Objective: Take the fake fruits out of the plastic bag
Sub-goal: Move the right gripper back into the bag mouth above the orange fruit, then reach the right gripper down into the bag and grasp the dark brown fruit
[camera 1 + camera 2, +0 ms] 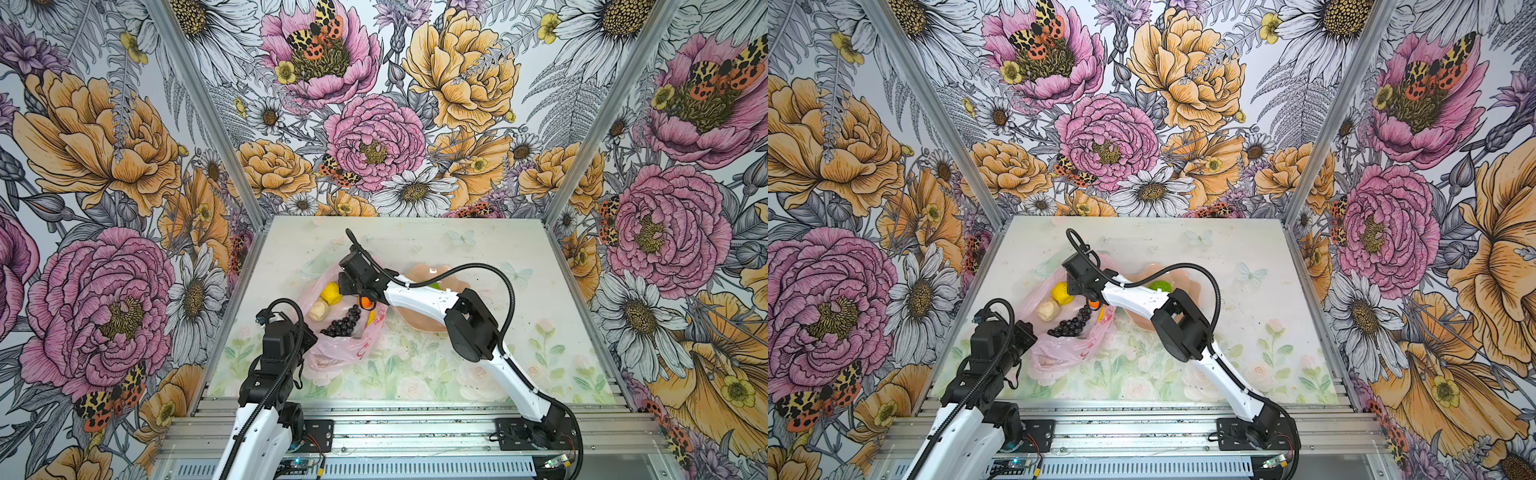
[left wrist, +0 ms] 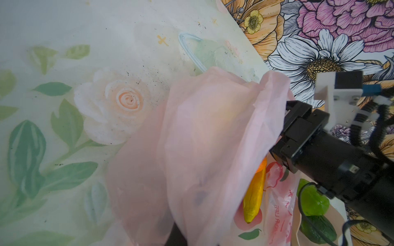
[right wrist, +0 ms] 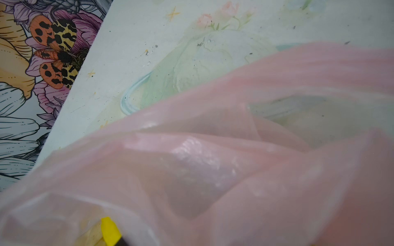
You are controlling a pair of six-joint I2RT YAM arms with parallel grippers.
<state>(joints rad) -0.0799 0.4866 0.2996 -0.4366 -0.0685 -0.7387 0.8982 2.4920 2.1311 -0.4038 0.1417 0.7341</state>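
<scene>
**Pink plastic bag [image 3: 213,170] film fills both wrist views, with fruit lying in its open mouth**

Clenched on the bag's near edge, the left gripper [image 1: 311,338] pinches the thin, crinkly, translucent film. The right gripper [image 1: 365,300] reaches across the middle into the bag's mouth with its jaws at the yellow lemon. Its wrist hides whether they actually pinch the fruit, so I cannot tell.

Around the lemon, inside the bag, lie a round orange, a beige lumpy piece [image 1: 320,311] and a knobbly dark grape bunch [image 1: 343,323]. A smooth banana [image 2: 254,196] rests there too, against the side with the red print.

Just beside the bag on the right, a peach scalloped dish [image 1: 419,322] holds a glossy green lime [image 1: 1160,286] and a dark avocado [image 2: 317,230]. Bag and dish both sit on the pale, flower-printed table [image 1: 478,365].
</scene>
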